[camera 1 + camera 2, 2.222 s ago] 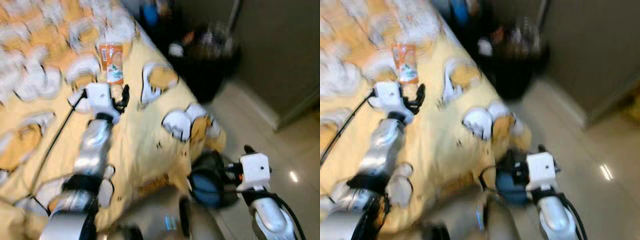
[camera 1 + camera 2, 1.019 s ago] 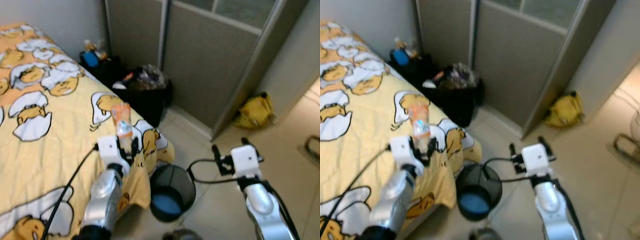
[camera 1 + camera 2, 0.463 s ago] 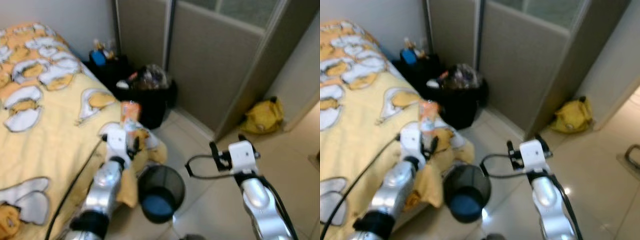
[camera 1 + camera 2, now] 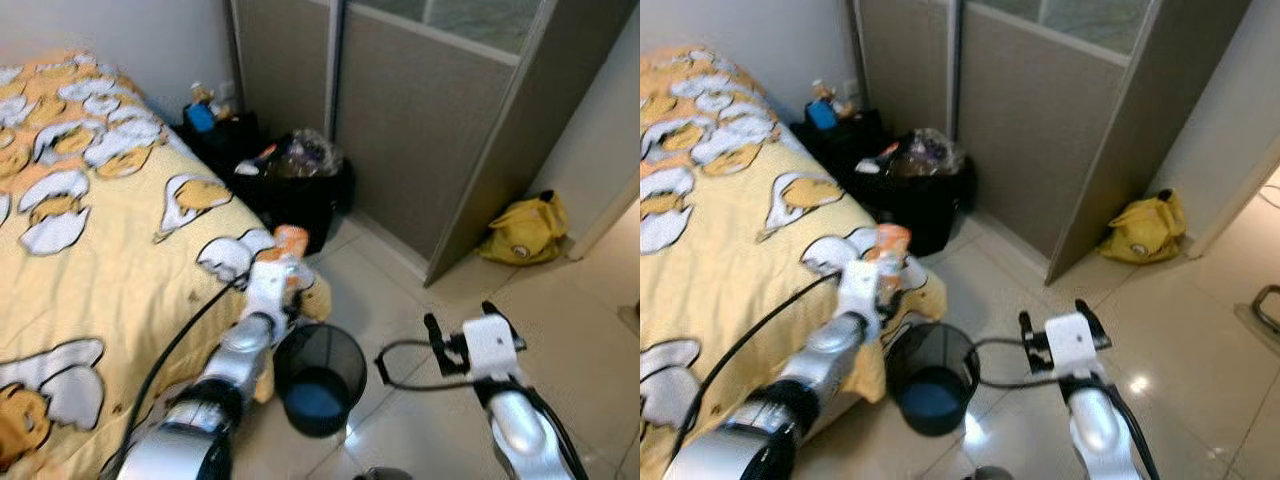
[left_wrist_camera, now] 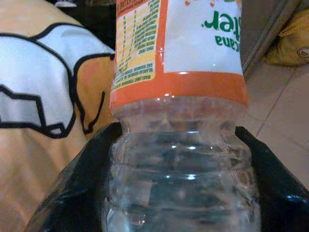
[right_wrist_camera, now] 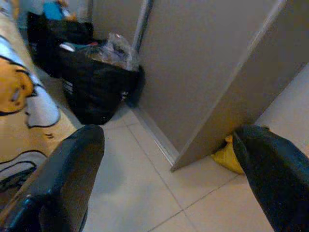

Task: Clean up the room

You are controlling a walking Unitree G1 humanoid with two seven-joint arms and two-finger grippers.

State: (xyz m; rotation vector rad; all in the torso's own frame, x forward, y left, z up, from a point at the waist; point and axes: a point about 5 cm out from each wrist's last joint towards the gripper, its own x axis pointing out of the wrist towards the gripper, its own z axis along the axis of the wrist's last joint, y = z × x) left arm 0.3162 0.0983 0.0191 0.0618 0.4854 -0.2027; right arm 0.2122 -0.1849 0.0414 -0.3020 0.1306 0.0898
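A clear plastic bottle (image 4: pixel 291 243) with an orange-and-white label is held by my left gripper (image 4: pixel 283 268), which is shut on its ribbed body. In the left wrist view the bottle (image 5: pixel 178 96) sits between both black fingers (image 5: pixel 72 193). The gripper hangs over the corner of the bed (image 4: pixel 120 270), just above and behind a black mesh waste bin (image 4: pixel 320 375) standing on the floor with something blue at its bottom. My right gripper (image 4: pixel 460 322) is open over the tiled floor to the right of the bin, with nothing between its fingers (image 6: pixel 63 183).
A stuffed black rubbish bag (image 4: pixel 300 185) stands against the grey sliding panels (image 4: pixel 430 130). A dark bag with a blue item (image 4: pixel 205 118) sits by the wall. A yellow bag (image 4: pixel 525 232) lies on the tiles at right. The bed's yellow sheet drapes next to the bin.
The bottle lay on the bed at first; now my left gripper holds it and has carried it to the bed corner above the bin. The camera turned. My right arm moved at about the same height.
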